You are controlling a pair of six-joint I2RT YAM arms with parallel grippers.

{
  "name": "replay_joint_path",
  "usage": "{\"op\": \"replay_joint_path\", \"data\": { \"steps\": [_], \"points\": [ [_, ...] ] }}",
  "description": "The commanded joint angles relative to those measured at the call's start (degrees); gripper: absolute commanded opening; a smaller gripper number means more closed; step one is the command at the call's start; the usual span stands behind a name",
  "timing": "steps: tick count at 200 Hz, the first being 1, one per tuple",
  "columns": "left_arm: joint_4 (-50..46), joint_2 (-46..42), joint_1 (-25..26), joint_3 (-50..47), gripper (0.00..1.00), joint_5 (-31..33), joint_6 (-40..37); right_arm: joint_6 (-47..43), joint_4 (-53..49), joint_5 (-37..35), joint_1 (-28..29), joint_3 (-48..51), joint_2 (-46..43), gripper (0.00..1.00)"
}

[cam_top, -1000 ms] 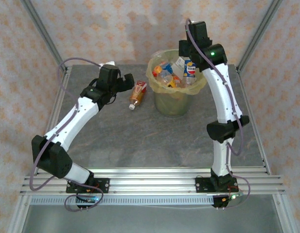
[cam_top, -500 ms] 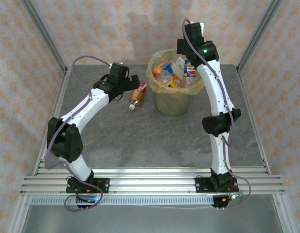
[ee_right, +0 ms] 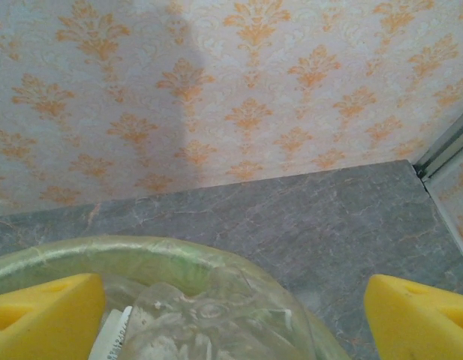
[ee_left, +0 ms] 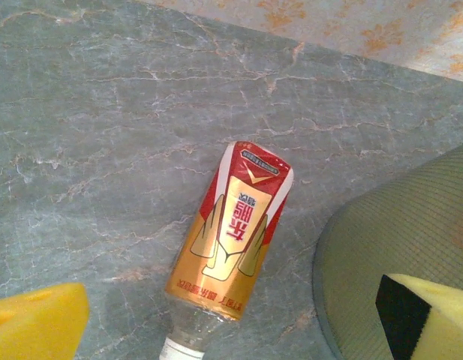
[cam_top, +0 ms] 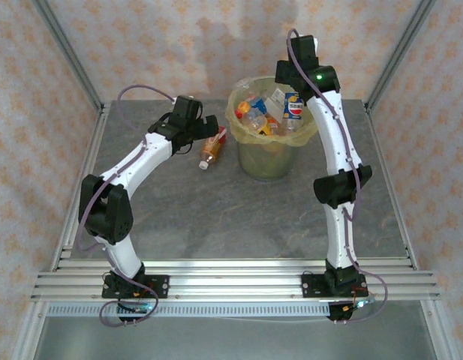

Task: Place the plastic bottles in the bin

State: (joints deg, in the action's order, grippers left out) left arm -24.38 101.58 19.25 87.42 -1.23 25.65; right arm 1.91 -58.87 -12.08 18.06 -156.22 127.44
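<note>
Our left gripper [ee_left: 233,315], spread wide and empty, has swung over the last gold-and-red-labelled clear plastic bottle [ee_left: 231,232] lying on the grey marbled table [cam_top: 216,217] just beside the pale green bag-lined bin [cam_top: 272,161], our right gripper [ee_right: 231,313] released above that bin, so we judge one pick remains, the bin wall close on one side and bare table elsewhere.

Bin [cam_top: 270,159]: one. Bottle [cam_top: 211,146] lying on the counter [cam_top: 216,217]: one. Bottles [cam_top: 293,107] inside the bin: several, piled together; exact count cannot be determined.
</note>
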Motion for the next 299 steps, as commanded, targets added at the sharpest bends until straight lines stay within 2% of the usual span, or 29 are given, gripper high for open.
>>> {"op": "replay_joint_path", "data": {
  "steps": [1, 18, 34, 87, 124, 147, 187, 217, 251, 299],
  "points": [
    [-2.0, 1.9, -0.7, 2.3, 1.0, -0.8, -0.1, 0.6, 1.8, 1.0, 0.1, -0.5, 1.6, 0.9],
    [-3.1, 3.0, -0.8, 3.4, 1.0, -0.7, -0.1, 0.6, 1.9, 1.2, 0.0, -0.5, 2.0, 0.9],
    [-3.3, 3.7, -0.9, 3.7, 1.0, -0.9, 0.1, 0.5, 1.8, 1.6, 0.0, -0.5, 2.2, 0.85],
    [-2.9, 4.4, -1.2, 3.9, 1.0, -1.2, 0.4, -1.0, 2.3, 2.9, 0.0, -0.4, 1.3, 0.55],
    [-4.1, 6.9, -1.3, 6.4, 1.0, -1.7, -0.4, -3.6, 6.0, 3.0, -0.1, 3.1, -2.5, 0.49],
    [-5.1, 9.6, -1.4, 8.8, 1.0, -2.0, -1.3, -4.9, 13.0, 3.9, 0.0, 12.1, -7.9, 0.47],
    [-6.9, 13.6, -1.5, 13.1, 1.0, -3.3, -2.5, -6.9, 32.7, 5.1, 0.0, 37.7, -21.7, 0.46],
    [-7.0, 15.3, -1.6, 14.4, 1.0, -3.7, -2.9, -7.7, 41.7, 6.4, 0.0, 51.6, -28.6, 0.47],
    [-7.3, 16.8, -1.6, 15.5, 1.0, -4.4, -2.9, -9.0, 49.5, 8.2, 0.1, 62.1, -33.1, 0.47],
    [-8.5, 18.7, -1.6, 17.0, 1.0, -4.8, -2.8, -12.0, 60.0, 6.3, 0.7, 74.2, -36.3, 0.46]
  ]
}}
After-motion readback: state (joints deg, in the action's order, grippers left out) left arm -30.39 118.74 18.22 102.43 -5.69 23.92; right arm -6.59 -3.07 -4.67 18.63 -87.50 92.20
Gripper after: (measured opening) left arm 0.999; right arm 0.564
